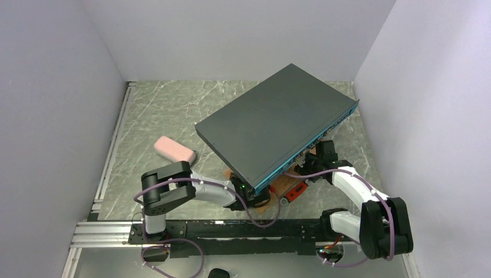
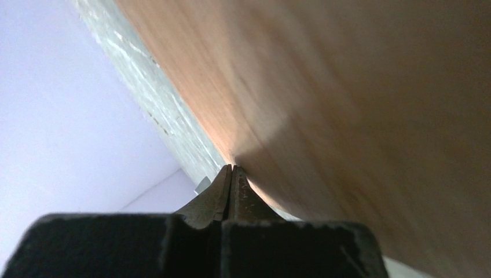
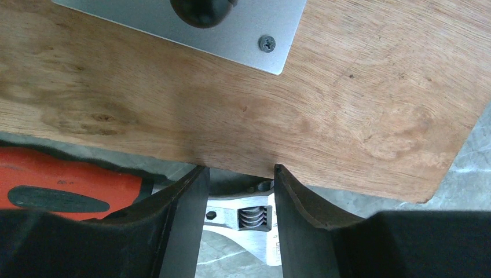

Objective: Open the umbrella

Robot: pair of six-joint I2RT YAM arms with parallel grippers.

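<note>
The umbrella (image 1: 173,149) lies collapsed as a short pink roll on the marble table, left of centre, and neither gripper touches it. My left arm (image 1: 214,191) reaches right, away from it, with its hand tucked under a dark flat box (image 1: 275,124). In the left wrist view my left gripper (image 2: 231,168) is shut on nothing, its tips at the edge of a wooden board (image 2: 347,116). My right gripper (image 3: 237,169) stands open at the board's edge (image 3: 231,104), its fingers either side of a wrench's metal head (image 3: 246,217).
The dark box sits tilted over the board in the middle of the table. The red wrench handle (image 1: 296,192) pokes out below it. A metal plate with a screw (image 3: 243,35) is fixed to the board. White walls close in on three sides.
</note>
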